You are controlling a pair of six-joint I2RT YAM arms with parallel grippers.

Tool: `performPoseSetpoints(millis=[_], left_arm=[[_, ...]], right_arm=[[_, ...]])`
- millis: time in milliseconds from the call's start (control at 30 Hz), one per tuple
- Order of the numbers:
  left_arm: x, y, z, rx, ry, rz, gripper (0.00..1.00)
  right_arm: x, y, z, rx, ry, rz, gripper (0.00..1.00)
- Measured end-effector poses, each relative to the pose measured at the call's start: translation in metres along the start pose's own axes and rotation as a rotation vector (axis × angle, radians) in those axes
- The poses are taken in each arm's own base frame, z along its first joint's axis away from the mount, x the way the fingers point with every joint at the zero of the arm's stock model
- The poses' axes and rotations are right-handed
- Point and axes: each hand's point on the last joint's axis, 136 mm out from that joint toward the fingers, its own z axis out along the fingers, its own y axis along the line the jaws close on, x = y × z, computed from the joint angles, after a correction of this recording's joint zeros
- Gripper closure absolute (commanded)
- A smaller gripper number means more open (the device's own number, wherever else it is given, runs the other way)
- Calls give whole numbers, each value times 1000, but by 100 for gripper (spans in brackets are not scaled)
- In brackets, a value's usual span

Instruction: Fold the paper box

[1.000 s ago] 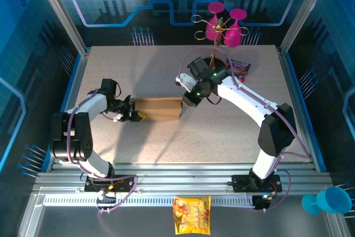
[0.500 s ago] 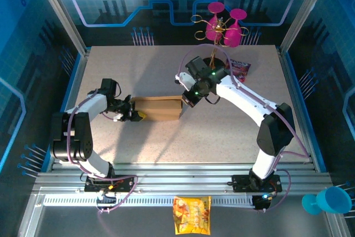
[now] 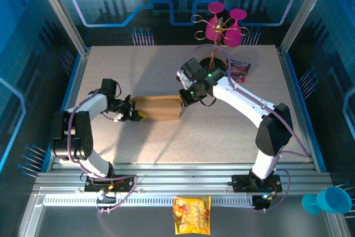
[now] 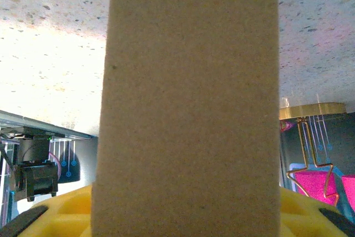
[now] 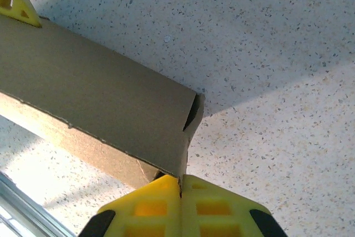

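Observation:
The paper box (image 3: 158, 108) is a plain brown cardboard box lying on the speckled table, its long side running left to right. My left gripper (image 3: 133, 115) holds its left end. In the left wrist view the cardboard (image 4: 188, 109) fills the space between the yellow fingers (image 4: 58, 212). My right gripper (image 3: 183, 102) is at the box's right end. Its yellow fingers (image 5: 150, 206) are pressed together, with the thin end wall of the box (image 5: 100, 98) pinched in the seam. The left gripper's yellow fingertip (image 5: 14, 4) shows at the box's far end.
A gold rack with pink glasses (image 3: 223, 26) stands at the back of the table, with a dark snack packet (image 3: 240, 68) beside it. A yellow-orange snack bag (image 3: 192, 215) lies on the front rail. A blue cup (image 3: 328, 200) sits at the bottom right.
My right gripper has moved slightly left onto the box's right end and closed on its edge. The left gripper and the box have stayed where they were.

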Motion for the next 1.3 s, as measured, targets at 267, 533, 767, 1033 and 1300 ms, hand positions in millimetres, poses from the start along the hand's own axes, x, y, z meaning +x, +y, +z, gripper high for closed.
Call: performPoseSetpoints(millis=[267,533,767,1033,1300], left_arm=[[-2,0,1,-1,7,-18,91],[-2,-3,1,9,9,-32,90],[-3,-3,2,16,13,-35,89],[-5,-1,4,14,23,-60,89],[-7,-1,5,18,33,-81,68]], right_arm=[[-5,2,1,-3,-6,125,100],[-10,4,2,12,13,185,100],[-9,6,2,22,20,233,100],[-11,6,7,34,-1,280,100],[-14,5,12,49,-65,271,100]])
